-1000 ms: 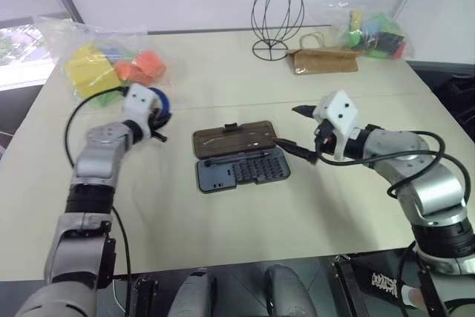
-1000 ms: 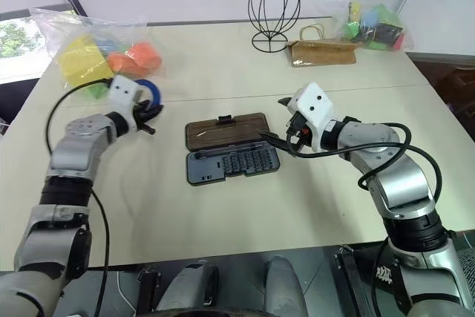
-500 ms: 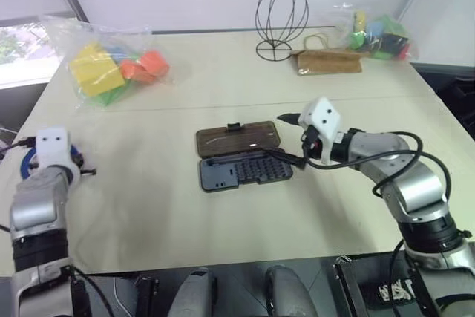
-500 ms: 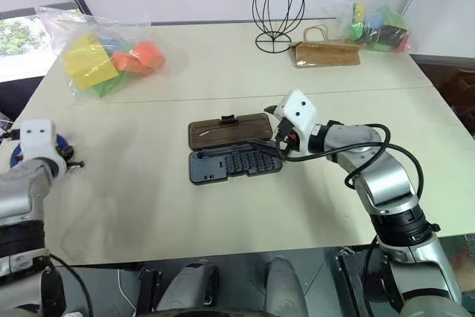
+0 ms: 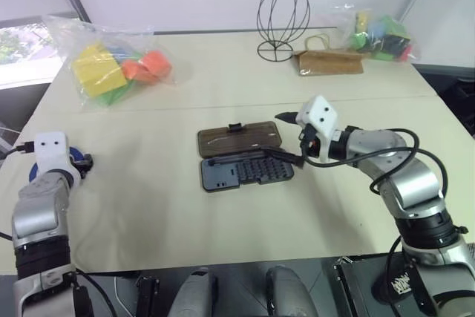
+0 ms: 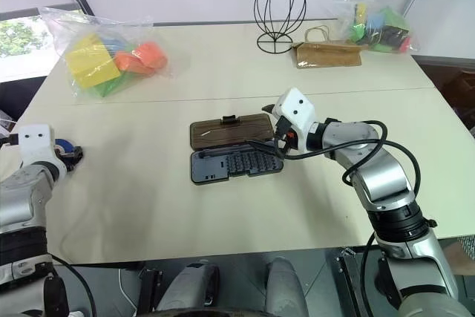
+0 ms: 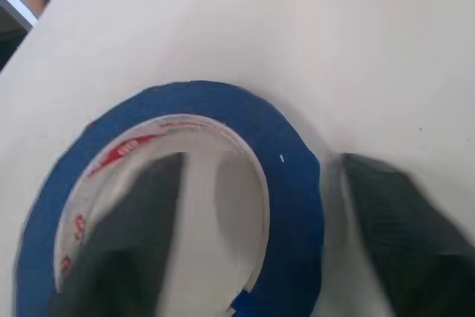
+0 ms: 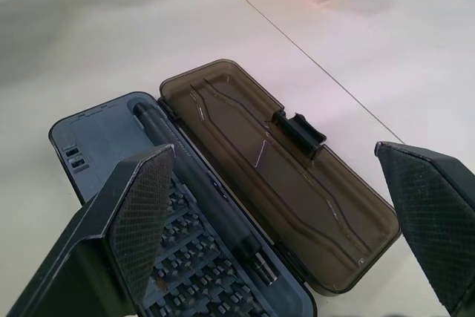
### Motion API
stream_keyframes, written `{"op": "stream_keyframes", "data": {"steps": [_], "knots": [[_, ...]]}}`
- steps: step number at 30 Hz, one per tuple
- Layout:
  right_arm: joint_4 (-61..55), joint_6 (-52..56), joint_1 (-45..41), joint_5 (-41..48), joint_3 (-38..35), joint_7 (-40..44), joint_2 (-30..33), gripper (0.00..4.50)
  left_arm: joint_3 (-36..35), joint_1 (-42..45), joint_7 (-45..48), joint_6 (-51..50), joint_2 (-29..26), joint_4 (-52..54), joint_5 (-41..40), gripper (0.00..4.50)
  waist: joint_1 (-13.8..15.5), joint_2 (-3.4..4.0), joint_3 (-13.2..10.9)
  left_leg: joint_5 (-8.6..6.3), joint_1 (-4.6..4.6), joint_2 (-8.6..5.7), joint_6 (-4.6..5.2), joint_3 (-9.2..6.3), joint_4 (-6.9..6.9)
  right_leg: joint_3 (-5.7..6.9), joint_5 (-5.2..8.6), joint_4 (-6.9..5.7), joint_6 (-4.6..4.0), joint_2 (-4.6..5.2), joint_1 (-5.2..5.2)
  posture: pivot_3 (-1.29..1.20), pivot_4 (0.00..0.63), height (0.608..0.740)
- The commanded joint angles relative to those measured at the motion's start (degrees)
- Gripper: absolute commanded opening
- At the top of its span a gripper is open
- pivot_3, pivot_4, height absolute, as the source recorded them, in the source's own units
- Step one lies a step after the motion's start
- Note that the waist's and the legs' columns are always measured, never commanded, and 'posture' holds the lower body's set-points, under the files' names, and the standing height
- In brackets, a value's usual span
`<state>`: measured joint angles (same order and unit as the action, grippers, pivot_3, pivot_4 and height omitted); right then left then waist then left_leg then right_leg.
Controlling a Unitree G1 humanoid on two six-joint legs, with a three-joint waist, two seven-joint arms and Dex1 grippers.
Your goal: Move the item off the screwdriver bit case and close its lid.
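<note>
We see a wide pale bench (image 5: 223, 213) taking up most of both head views. At its upper left lies a clear plastic bag (image 5: 111, 61) of yellow, orange and green blocks; at the upper right, a second bag of coloured pieces (image 5: 375, 31) sits near a brown paper bag (image 5: 330, 62), with a black wire head-shaped stand (image 5: 282, 16) just left of that.

In the middle of the frame the screwdriver bit case (image 5: 245, 171) lies open on the bench. Its dark grey tray of bits faces up on the near side, and the lid (image 5: 239, 139), smoky brown with a small black latch tab, is folded flat on the far side. Nothing rests on either half.

Our right gripper (image 5: 286, 135) hangs at the right end of the case, its jaws spread wide and empty; in the right wrist view the two black fingers (image 8: 145, 198) frame the open case without touching it.

At the far left edge of the frame our left gripper (image 6: 70, 155) sits low over the bench. The blue tape ring (image 7: 223, 183) lies flat there, well apart from the case. In the left wrist view the jaws stand apart, one finger inside the white core and one outside the blue band, so the ring's wall is between them; we cannot tell whether they touch it.
</note>
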<state>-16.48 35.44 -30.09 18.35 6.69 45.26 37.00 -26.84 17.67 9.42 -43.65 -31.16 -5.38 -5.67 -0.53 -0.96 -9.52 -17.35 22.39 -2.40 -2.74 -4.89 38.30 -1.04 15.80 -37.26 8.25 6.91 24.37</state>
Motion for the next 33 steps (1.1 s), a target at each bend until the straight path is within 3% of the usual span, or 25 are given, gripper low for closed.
{"op": "stream_keyframes", "data": {"steps": [1, 7, 12, 22, 28, 33], "knots": [[-1.8, -0.3, -0.2, 0.1, -1.1, -0.2, 0.1, 4.50, 0.6, -0.6, 0.1, -0.1, 0.8, 2.5, -1.2, 4.49, 0.0, 0.00, 0.0, 0.00, 0.00, 0.00, 0.00, 0.00, 0.00, 0.00, 0.00, 0.00, 0.00, 0.00, 0.00, 0.00, 0.150, 0.740], [-1.4, -0.5, -0.4, 0.0, -1.2, 0.0, 0.2, 4.50, 1.6, 1.5, 2.9, -5.6, 0.3, 13.4, -5.5, 4.49, -0.3, -0.04, 0.0, 0.00, 0.00, 0.02, 0.00, 0.00, -0.01, 0.00, 0.00, 0.00, 0.00, -0.01, 0.02, 0.00, 0.150, 0.740], [5.7, 2.0, -4.8, -0.6, -3.4, -6.0, -3.9, 4.50, 9.5, 6.3, 12.0, -12.1, 0.1, 22.7, -14.1, 4.49, -0.3, -0.05, 0.0, 0.01, 0.00, 0.01, -0.02, 0.02, 0.00, -0.03, 0.00, 0.01, 0.00, 0.00, 0.00, 0.00, 0.150, 0.740], [28.7, 6.6, -19.6, -6.6, -1.1, -15.5, -12.3, 4.50, 27.1, 4.8, 27.9, -4.6, -2.8, 16.8, -15.1, 4.49, -2.2, 0.01, 0.0, 0.03, -0.03, 0.06, -0.06, 0.06, -0.15, -0.06, 0.00, -0.01, -0.01, -0.05, 0.11, 0.00, 0.150, 0.740], [42.2, 6.4, -26.6, -11.6, 2.0, -17.2, -16.2, 4.50, 27.8, 7.0, 28.3, -1.9, -2.6, 13.6, -14.5, 4.49, -2.1, 0.02, 0.0, 0.06, -0.02, 0.04, -0.11, 0.04, -0.15, -0.05, 0.00, 0.00, -0.01, -0.05, 0.10, 0.00, 0.150, 0.740], [44.3, 6.2, -26.9, -14.0, 5.0, -15.3, -18.0, 4.50, 27.2, 6.2, 28.5, -1.8, -3.0, 14.9, -14.8, 4.49, -2.2, 0.02, 0.0, 0.06, 0.00, 0.03, -0.11, 0.03, -0.15, -0.05, 0.00, 0.00, -0.01, -0.05, 0.11, 0.00, 0.150, 0.740]]}}
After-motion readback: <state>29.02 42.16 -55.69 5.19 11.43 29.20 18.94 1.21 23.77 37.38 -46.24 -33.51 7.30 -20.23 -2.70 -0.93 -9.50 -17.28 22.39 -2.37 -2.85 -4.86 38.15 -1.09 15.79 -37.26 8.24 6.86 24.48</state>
